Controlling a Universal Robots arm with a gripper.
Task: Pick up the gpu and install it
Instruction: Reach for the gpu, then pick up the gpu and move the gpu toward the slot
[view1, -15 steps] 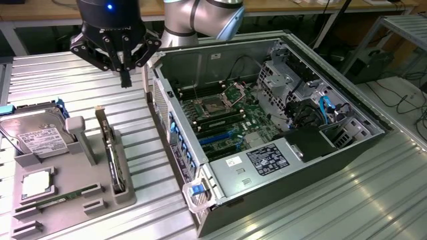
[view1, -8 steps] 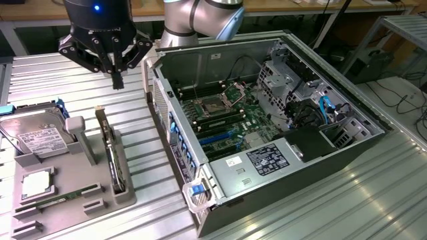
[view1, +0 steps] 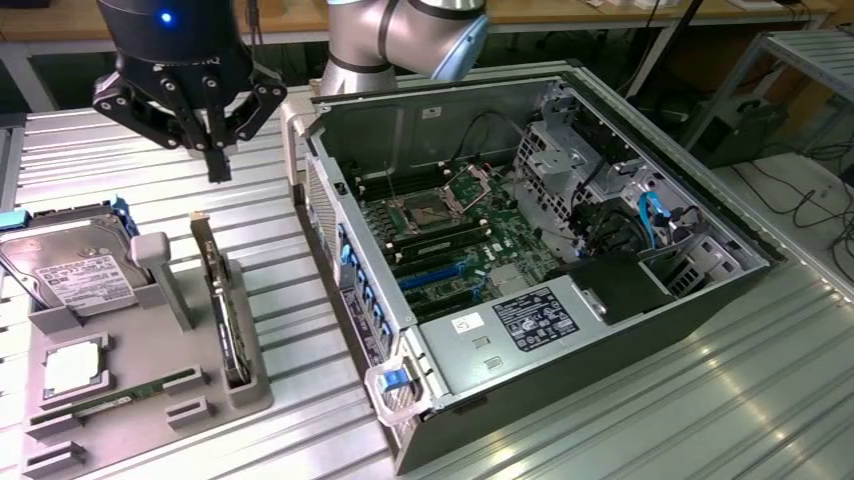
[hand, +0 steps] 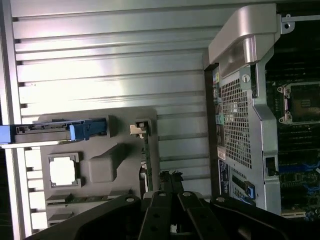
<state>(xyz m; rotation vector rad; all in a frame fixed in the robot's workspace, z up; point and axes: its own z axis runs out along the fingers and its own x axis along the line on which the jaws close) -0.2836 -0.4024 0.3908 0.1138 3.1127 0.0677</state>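
pincer (view1: 218, 168): mine's closed, empty, hovering
gpu (view1: 220, 300): on edge in holder (view1: 247, 395), 6 o'clock of me
risk: dropping in closed could knock it crooked

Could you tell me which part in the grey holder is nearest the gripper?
The gpu, the thin card on edge nearest the computer case; the hard drive and memory stick sit farther from the gripper.

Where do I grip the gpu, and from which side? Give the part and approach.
Probably the upper long edge of the gpu, near its middle, coming straight down. The card stands on edge in a slot of the grey holder, so that edge is free and its flat faces suit the pincer, which is shut now.
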